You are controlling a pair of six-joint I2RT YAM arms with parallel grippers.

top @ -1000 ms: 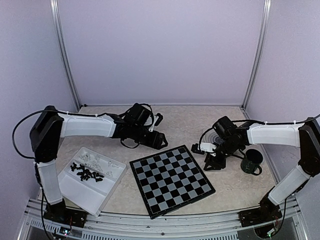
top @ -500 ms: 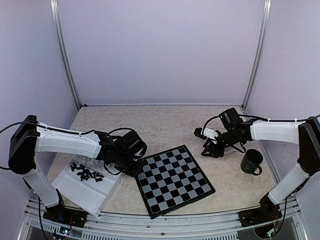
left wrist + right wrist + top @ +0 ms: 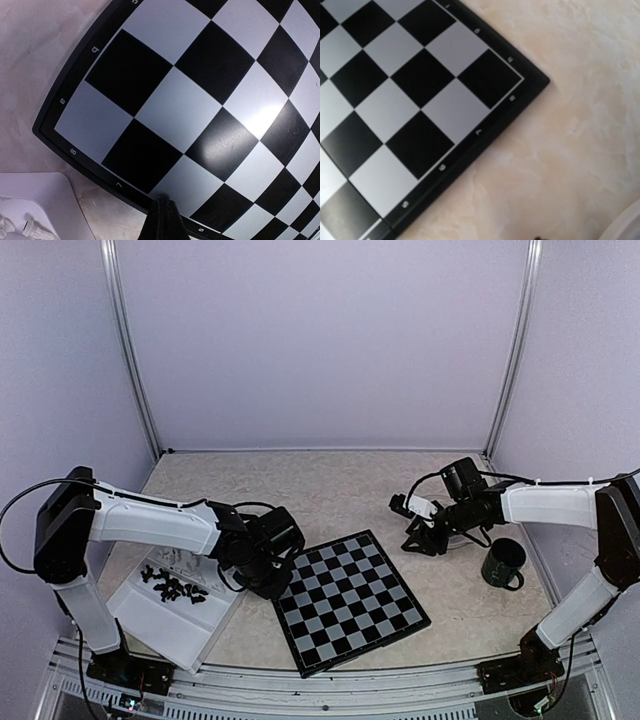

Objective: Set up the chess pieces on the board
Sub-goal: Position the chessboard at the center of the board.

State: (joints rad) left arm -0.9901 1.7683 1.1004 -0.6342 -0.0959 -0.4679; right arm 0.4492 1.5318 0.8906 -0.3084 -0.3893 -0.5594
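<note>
Left gripper point(image 3: 162, 205) has edged from the tray side to the board's point(image 3: 345, 600) left corner; fingers pressed together, nothing held. Right gripper point(image 3: 420, 540): cannot tell. Chess pieces point(image 3: 175, 585) lie heaped in white tray point(image 3: 190, 635). Judged light, rigid, slippery; pinch one mid-body.

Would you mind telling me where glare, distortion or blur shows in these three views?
Left wrist: the board bows with fisheye distortion, and a glare patch sits on its right squares. Right wrist: slightly soft, the edge numerals smeared. Top external: evenly lit and sharp, with only faint shadows.
</note>
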